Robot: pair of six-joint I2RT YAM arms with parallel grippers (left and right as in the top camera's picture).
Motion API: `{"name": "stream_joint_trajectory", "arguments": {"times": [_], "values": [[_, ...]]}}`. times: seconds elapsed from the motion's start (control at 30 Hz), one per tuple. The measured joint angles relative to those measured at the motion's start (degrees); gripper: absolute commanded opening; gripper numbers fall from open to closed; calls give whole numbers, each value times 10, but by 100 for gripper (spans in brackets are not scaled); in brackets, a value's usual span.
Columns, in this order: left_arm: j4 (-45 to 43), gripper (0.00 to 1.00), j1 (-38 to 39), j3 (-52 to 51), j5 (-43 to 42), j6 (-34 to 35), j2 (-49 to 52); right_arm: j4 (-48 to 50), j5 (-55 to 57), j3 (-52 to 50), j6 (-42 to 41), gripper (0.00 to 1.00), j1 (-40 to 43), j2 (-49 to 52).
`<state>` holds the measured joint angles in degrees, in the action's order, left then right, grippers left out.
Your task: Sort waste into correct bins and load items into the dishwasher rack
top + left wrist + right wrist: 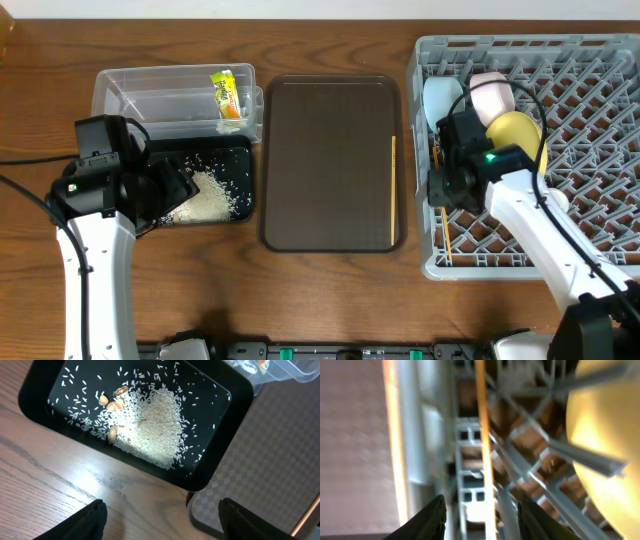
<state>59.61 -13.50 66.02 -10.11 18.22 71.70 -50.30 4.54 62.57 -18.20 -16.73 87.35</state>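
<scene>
The clear tub holds the yellow-green wrapper. The black tray holds a pile of rice scraps, also in the left wrist view, with a few tan bits. My left gripper is open and empty above the table, just short of the black tray's near edge. The grey rack holds the blue bowl, pink bowl and yellow plate. My right gripper is open over the rack's left side, with one chopstick lying in the rack between its fingers. Another chopstick lies on the brown tray.
The large brown serving tray sits between the bins and the rack; its corner shows in the left wrist view. The rack's left wall runs beside my right gripper. A whitish object shows in the rack behind my right arm.
</scene>
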Motion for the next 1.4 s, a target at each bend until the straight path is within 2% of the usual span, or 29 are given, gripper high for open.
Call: {"name": "stream_joint_trajectory", "arguments": {"times": [0.23,0.4,0.7,1.0,1.33,1.4], "values": [[0,75,0,0,0,0,0,61,-54,55,0,39,-6,-21],[0,75,0,0,0,0,0,80,-81,55,0,40,-59,-14],[0,75,0,0,0,0,0,82,-62,55,-35,43,-130,89],[0,75,0,0,0,0,0,104,-35,55,-93,43,-135,189],[0,75,0,0,0,0,0,104,-18,56,-135,41,-135,224],[0,75,0,0,0,0,0,104,-15,56,-139,36,-135,224]]}}
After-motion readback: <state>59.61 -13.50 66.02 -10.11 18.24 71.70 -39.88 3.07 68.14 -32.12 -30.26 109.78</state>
